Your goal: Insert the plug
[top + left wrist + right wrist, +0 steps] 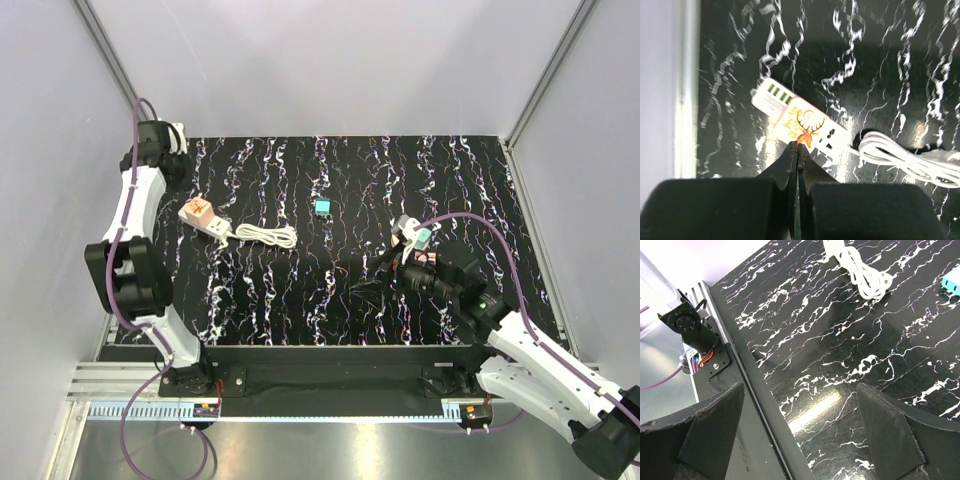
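A white power strip (203,218) with a pink block on it bearing an orange deer print lies at the table's back left, its white cable (265,236) coiled to its right. The small teal plug (322,207) sits alone near the middle back, apart from both grippers. My left gripper (798,145) hangs over the back-left corner with its fingers pressed together on nothing, the power strip (800,120) just beyond its tips and the cable (905,157) off to the right. My right gripper (801,390) is open and empty near the table's front edge; the plug (952,284) shows far off at the right edge.
White enclosure walls (350,60) with metal posts close in the table on three sides. The black front rail (755,395) runs under my right gripper, with the left arm's base (690,330) beyond it. The cable coil (860,270) lies across the table.
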Tool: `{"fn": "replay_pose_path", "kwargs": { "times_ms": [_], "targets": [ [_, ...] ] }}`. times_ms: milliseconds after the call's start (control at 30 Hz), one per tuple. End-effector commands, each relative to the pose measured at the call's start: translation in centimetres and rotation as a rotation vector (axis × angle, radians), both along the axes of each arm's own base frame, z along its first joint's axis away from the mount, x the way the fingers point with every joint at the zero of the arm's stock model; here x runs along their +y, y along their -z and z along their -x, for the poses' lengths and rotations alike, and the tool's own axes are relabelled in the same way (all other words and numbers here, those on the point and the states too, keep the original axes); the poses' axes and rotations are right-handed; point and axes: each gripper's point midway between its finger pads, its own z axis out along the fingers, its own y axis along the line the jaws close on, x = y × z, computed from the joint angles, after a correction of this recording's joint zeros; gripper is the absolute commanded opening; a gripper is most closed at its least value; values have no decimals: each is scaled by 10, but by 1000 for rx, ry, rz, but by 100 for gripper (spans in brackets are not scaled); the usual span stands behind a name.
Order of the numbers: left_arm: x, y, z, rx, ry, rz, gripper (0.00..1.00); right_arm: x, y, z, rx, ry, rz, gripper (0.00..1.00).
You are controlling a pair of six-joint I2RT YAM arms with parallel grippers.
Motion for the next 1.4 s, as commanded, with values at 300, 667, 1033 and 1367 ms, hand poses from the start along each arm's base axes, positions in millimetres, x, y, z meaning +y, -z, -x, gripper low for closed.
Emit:
{"fn": "replay_pose_path", "kwargs": {
  "times_ms": [300, 667, 1033, 1367],
  "targets": [
    [-1, 85, -5, 169, -70, 69, 0, -3, -13, -3, -42, 22, -7, 100],
    [14, 85, 13, 170, -170, 10, 0, -1, -7, -16, -15, 66, 19, 100],
    [-14, 17, 5, -31, -130, 75, 0, -39, -21, -80, 69, 543, 16, 100],
    [-177, -90, 70, -281, 337, 134, 12, 0, -3, -166, -19, 536, 300, 100]
  ]
}}
